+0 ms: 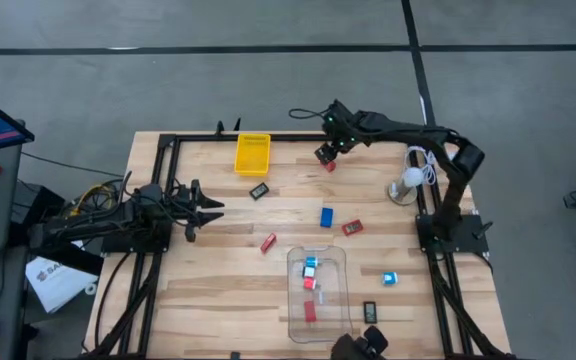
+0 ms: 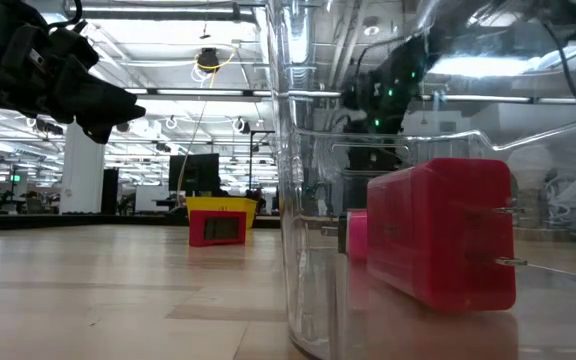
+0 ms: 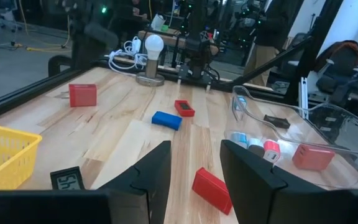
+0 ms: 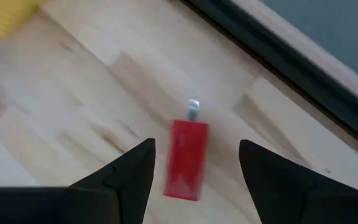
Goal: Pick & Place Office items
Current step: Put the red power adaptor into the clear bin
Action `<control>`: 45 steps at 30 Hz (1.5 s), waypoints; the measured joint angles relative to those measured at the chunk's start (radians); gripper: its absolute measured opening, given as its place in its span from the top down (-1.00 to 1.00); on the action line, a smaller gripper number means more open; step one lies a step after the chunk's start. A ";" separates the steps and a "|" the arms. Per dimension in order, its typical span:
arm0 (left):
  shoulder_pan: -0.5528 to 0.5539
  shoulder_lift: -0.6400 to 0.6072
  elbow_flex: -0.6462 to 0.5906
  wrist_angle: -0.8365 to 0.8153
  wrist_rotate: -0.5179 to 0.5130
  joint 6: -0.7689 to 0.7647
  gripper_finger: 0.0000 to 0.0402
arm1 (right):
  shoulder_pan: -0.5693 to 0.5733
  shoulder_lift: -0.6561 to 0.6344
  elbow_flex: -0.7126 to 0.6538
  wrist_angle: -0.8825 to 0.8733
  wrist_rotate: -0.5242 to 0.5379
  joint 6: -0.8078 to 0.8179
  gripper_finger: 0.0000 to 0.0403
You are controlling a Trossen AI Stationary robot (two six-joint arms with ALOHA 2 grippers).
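Observation:
My right gripper (image 1: 326, 155) hovers open near the table's far edge, over a red block (image 4: 188, 158) with a metal prong that lies flat on the wood (image 1: 330, 166); its fingers stand either side without touching. My left gripper (image 1: 203, 208) waits open above the left side of the table. Loose on the table lie a blue block (image 1: 326, 216), a labelled red piece (image 1: 352, 227), a red block (image 1: 268, 242), black rectangles (image 1: 259, 190) (image 1: 370, 311) and a white-and-cyan bit (image 1: 390, 278). A cyan-white bit (image 1: 310, 265) and two red pieces (image 1: 310, 311) lie in the clear bin (image 1: 340, 300).
A yellow tray (image 1: 252, 153) sits near the far edge, left of my right gripper. A white round lamp with coiled cable (image 1: 408, 182) stands by the right arm's base. Black frame rails (image 1: 268, 137) run along the table's edges. A red block lies between the left gripper and the bin.

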 joint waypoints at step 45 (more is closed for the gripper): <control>0.000 0.000 0.000 0.001 0.002 0.002 0.32 | 0.075 0.087 -0.016 -0.009 0.107 0.045 -0.27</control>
